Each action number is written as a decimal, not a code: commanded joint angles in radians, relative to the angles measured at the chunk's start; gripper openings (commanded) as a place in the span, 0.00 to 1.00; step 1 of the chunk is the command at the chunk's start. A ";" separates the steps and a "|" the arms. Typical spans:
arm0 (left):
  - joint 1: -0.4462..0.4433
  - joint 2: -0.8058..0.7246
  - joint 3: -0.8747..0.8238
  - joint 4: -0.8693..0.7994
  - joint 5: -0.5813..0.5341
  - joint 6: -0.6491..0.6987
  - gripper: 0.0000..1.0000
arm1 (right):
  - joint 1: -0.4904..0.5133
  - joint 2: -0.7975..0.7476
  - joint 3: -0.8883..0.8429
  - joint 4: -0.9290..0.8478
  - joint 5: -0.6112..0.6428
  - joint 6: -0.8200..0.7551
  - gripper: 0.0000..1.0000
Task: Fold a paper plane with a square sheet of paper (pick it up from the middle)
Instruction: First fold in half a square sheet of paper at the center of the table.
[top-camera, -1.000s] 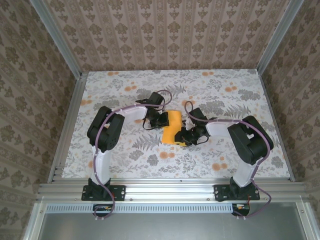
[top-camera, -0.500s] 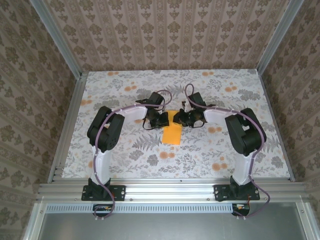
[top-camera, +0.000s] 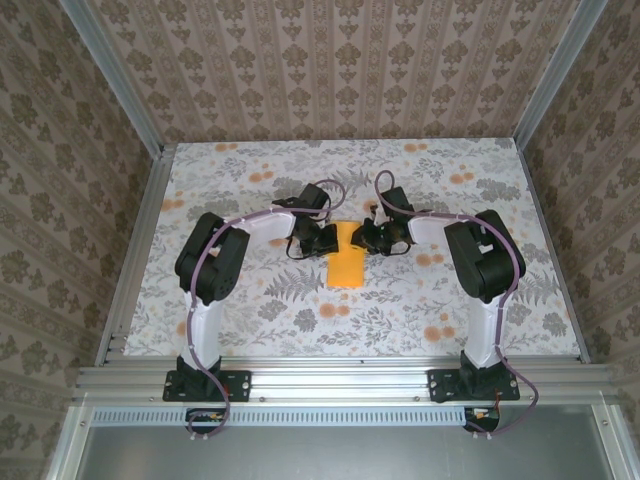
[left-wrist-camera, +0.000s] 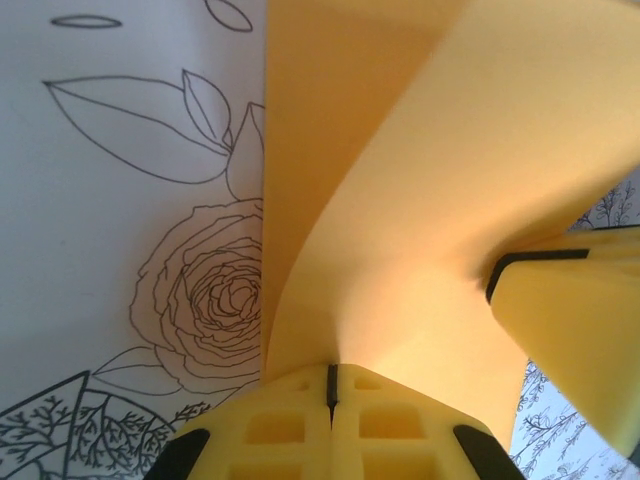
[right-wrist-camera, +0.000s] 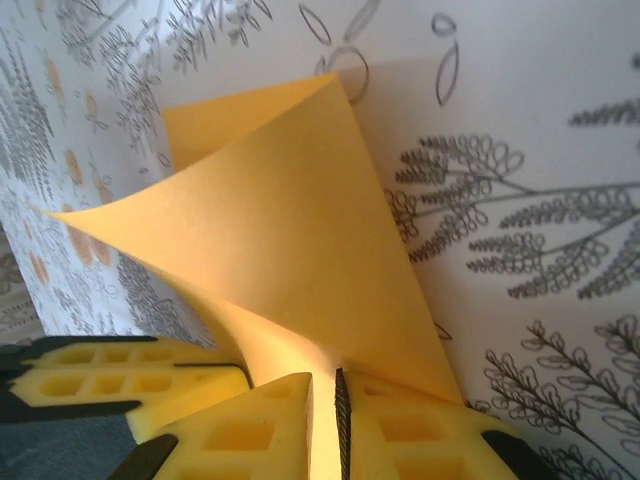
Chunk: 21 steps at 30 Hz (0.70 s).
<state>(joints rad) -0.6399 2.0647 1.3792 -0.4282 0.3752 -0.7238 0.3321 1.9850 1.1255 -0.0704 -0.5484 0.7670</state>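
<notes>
Right claw (top-camera: 362, 238) has shifted to the far end of the square sheet of paper (top-camera: 347, 270). I note it part open and the left claw (top-camera: 334, 240) clamped on this curled, folded orange sheet, mid-counter (top-camera: 250, 300).

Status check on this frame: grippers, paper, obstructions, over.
Left gripper shut on the square sheet of paper. Right gripper part open around it. Sheet curls between them. Nothing blocking.
</notes>
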 joint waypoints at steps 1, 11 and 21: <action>0.000 0.071 -0.024 -0.149 -0.091 0.032 0.03 | -0.011 -0.006 0.062 0.012 0.029 0.014 0.16; -0.001 0.072 -0.026 -0.154 -0.087 0.038 0.03 | -0.031 0.112 0.144 -0.051 0.148 0.014 0.17; -0.001 0.068 -0.031 -0.150 -0.087 0.033 0.03 | -0.063 0.075 0.197 -0.063 0.184 0.007 0.17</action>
<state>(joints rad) -0.6411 2.0666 1.3838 -0.4358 0.3698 -0.7120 0.2897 2.0792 1.2877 -0.1081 -0.4274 0.7849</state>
